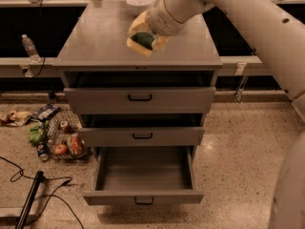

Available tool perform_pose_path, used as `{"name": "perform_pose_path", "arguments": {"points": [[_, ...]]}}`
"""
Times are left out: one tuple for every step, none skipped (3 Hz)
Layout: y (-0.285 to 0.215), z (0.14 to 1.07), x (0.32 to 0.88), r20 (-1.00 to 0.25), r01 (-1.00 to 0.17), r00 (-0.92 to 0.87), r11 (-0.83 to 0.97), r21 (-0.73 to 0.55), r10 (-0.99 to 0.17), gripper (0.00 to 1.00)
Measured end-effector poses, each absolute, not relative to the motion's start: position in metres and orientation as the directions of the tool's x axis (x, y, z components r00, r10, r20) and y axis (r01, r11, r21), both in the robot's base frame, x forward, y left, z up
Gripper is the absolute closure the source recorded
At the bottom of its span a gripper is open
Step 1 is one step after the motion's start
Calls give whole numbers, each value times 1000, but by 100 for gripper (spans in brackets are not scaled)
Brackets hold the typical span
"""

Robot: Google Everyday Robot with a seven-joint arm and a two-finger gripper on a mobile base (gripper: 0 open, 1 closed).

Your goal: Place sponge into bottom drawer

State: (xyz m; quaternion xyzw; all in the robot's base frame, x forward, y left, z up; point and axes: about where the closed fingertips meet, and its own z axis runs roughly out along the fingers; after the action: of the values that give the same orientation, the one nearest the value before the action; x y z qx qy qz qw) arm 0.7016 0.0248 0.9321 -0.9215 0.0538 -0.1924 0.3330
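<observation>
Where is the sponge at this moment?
In the camera view, the sponge is gripped by the claw above the cabinet top, just left of centre, near the white bowl.

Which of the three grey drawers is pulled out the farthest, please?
The bottom drawer: its empty inside shows fully, while the top drawer and middle drawer are only cracked open. The tool holds the sponge above the cabinet top.

place: robotics lab or workshop | signs: grey metal three-drawer desk (pixel 95 42) on speckled floor (pixel 238 147); long dark benches (pixel 14 61) behind; loose cables (pixel 14 173) and a wire basket (pixel 66 138) of cans and fruit on the floor | end effector (pixel 143 39) over the desk top, clamped on the sponge (pixel 141 38)
</observation>
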Motion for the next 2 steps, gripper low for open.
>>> {"name": "perform_pose_path", "arguments": {"points": [[-6,914,666,217,-49,935,-709,-703,-280,100],[-34,874,631,85,-171,940,-674,-718,-329,100]]}}
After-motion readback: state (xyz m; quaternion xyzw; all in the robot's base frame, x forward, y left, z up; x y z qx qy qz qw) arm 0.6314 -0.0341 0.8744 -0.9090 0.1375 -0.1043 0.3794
